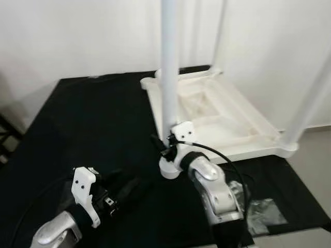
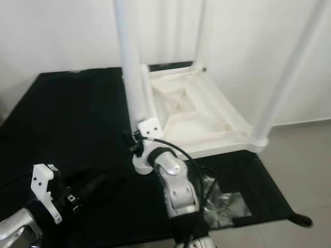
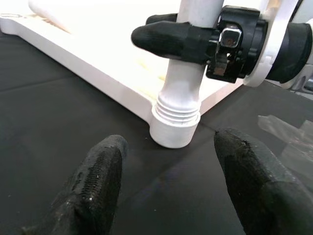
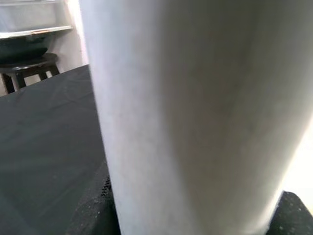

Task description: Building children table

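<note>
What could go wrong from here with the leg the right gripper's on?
1. The near leg shows exposed thread above its socket, so it may not be fully seated; it could cross-thread or wobble.
2. The right gripper holds the leg low, and the tall pole could tilt the upside-down tabletop.
3. The left gripper hangs open, bracing nothing, so the tabletop might slide on the black cloth.

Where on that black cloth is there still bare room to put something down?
The widest bare stretch of black cloth lies left of the upturned tabletop, beyond the left gripper. It is crowded at the near leg, gripped by the right gripper, with a plastic bag alongside.
</note>
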`<state>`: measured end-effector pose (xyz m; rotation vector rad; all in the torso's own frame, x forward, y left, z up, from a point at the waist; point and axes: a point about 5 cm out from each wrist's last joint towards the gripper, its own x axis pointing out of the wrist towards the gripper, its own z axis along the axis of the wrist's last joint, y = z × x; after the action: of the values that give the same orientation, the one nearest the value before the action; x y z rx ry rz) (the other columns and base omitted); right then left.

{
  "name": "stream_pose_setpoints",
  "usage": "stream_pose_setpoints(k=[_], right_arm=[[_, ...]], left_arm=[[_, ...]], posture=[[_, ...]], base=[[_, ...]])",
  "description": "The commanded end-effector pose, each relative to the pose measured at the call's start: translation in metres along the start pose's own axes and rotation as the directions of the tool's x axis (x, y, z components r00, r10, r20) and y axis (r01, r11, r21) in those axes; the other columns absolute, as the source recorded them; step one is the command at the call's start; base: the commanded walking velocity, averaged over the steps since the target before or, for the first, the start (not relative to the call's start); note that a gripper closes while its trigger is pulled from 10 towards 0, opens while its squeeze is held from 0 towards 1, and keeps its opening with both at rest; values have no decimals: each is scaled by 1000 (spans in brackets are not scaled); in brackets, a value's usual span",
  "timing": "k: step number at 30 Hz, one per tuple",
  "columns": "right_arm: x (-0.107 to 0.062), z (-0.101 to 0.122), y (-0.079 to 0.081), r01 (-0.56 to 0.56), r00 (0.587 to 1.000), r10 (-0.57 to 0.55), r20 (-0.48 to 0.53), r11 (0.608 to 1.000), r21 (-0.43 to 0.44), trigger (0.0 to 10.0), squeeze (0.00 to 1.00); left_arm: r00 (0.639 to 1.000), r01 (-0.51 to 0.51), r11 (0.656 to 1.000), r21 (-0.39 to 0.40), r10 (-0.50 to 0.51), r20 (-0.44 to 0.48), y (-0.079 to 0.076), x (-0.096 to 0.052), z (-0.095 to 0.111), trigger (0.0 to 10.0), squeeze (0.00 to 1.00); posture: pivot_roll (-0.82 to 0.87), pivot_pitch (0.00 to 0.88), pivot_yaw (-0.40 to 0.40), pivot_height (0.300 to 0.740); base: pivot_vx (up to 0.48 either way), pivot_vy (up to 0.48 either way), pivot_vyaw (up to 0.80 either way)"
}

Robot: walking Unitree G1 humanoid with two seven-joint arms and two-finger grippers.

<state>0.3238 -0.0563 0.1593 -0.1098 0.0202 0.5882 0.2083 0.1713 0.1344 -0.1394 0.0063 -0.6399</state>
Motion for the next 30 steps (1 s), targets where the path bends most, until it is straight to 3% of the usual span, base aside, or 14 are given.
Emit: stream_pose_setpoints(k=[1, 7, 8, 9, 10, 11, 15, 18, 19, 21, 23, 24, 25, 30], right_arm=[[2, -10, -1, 18, 995, -15, -103, 1000, 26, 10000, 937], [9, 7, -5, -92, 994, 95, -61, 995, 39, 10000, 1000], [14, 7, -7, -199, 978, 200, -63, 980, 26, 10000, 1000], [18, 8, -11, -286, 956, 286, -59, 958, -4, 10000, 722], [20, 9, -14, -365, 930, 363, -55, 931, -26, 10000, 0], [20, 9, -14, -365, 930, 363, -55, 931, -26, 10000, 0], [20, 14, -20, -558, 830, 556, -46, 829, -45, 10000, 0], [22, 18, -26, -611, 792, 608, -63, 790, -61, 10000, 0], [24, 21, -29, -627, 779, 623, -71, 777, -66, 10000, 0], [26, 25, -36, -661, 750, 657, -84, 749, -48, 10000, 0], [28, 30, -47, -650, 758, 646, -92, 760, -21, 4392, 0], [29, 32, -51, -642, 764, 638, -92, 767, -14, 4392, 0], [29, 33, -55, -628, 775, 624, -101, 778, -18, 0, 0], [28, 35, -62, -621, 780, 614, -121, 784, -25, 0, 0]], left_arm=[[1000, -29, 1000, 7, 29, 0, 2, -1, -1, 10000, 0], [1000, -30, 1000, 7, 30, 0, 2, 0, -2, 10000, 0], [1000, -27, 1000, 5, 27, -2, 2, 0, -2, 10000, 0], [1000, -25, 1000, 4, 25, -4, 2, 0, -2, 10000, 0], [1000, -22, 1000, 2, 22, -6, 2, 0, -3, 10000, 0], [1000, -22, 1000, 2, 22, -6, 2, 0, -3, 10000, 0], [1000, -21, 1000, 0, 21, -13, 1, 0, -4, 10000, 0], [1000, -22, 1000, 1, 22, -18, 1, 0, -5, 10000, 0], [1000, -22, 1000, 4, 22, -20, 1, 0, -5, 4706, 0], [999, -23, 1000, 7, 23, -25, 0, -1, -6, 0, 0], [999, -21, 1000, 13, 21, -36, 0, -1, -7, 0, 0], [999, -20, 1000, 15, 20, -39, -1, -1, -7, 0, 0], [999, -17, 1000, 19, 18, -47, -1, -2, -8, 0, 0], [997, -16, 999, 30, 18, -70, -1, -4, -9, 0, 0]], posture=[[3, 79, 10, 740], [7, 78, 9, 740], [12, 74, 11, 740], [17, 71, 12, 740], [19, 71, 13, 740], [19, 71, 13, 740], [46, 68, 13, 740], [51, 65, 10, 740], [51, 65, 10, 740], [62, 65, 10, 740], [67, 65, 9, 740], [67, 65, 9, 740], [70, 64, 9, 740], [70, 65, 10, 740]], base=[[0, 0, 0], [0, 0, 0], [0, 0, 0], [0, 0, 0], [0, 0, 0], [0, 0, 0], [0, 0, 0], [0, 0, 0], [0, 0, 0], [0, 0, 0], [0, 0, 0], [0, 0, 0], [0, 0, 0], [0, 0, 0]])
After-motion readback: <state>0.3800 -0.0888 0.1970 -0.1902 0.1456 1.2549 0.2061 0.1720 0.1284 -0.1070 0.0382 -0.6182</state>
